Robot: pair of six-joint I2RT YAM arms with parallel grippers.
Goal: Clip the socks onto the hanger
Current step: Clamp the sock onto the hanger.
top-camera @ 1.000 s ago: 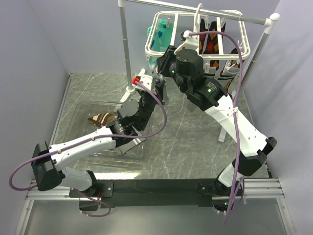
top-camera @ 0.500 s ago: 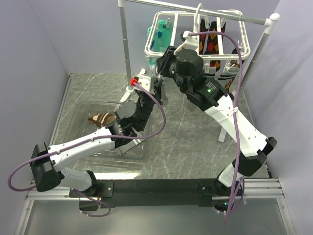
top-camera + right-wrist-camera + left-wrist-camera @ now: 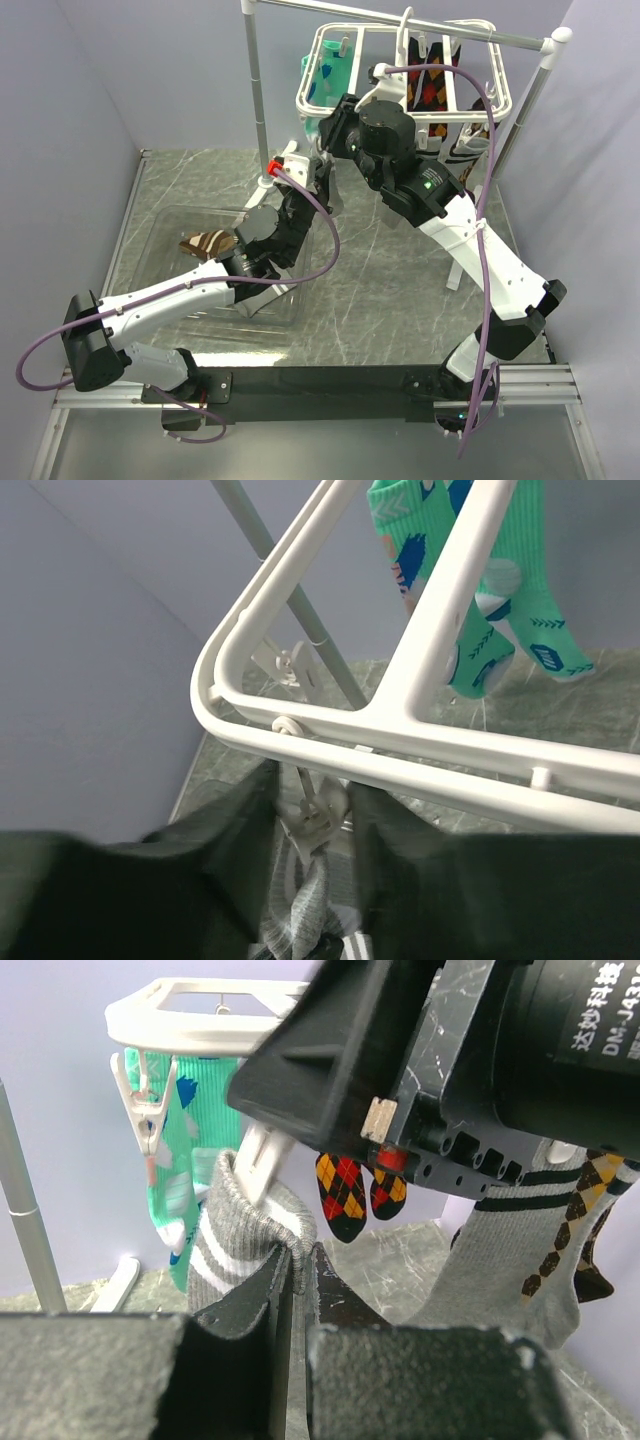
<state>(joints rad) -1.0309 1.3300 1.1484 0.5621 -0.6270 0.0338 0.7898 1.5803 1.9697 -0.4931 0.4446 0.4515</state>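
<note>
A grey sock with two white stripes (image 3: 235, 1235) is pinched at its cuff by my left gripper (image 3: 303, 1260), which is shut on it and holds it up under the near left corner of the white hanger (image 3: 200, 1015). In the right wrist view, my right gripper (image 3: 315, 830) has a finger on each side of a small white clip (image 3: 315, 818) that dangles from the hanger's frame (image 3: 400, 745). The fingers are easing off the clip's handles. The sock's cuff (image 3: 300, 920) is bunched right under the clip. From above, both grippers (image 3: 322, 165) (image 3: 328, 125) meet below the hanger (image 3: 505, 95).
Teal patterned socks (image 3: 500, 580) and dark argyle socks (image 3: 345, 1195) hang from the hanger, with a grey dark-striped sock (image 3: 490, 1250) beside them. The metal rail stand (image 3: 255, 90) carries the hanger. A clear bin (image 3: 165, 225) at the left holds a brown striped sock (image 3: 205, 243).
My left gripper has edged slightly up and towards the hanger's corner with the sock. The right arm has hardly moved.
</note>
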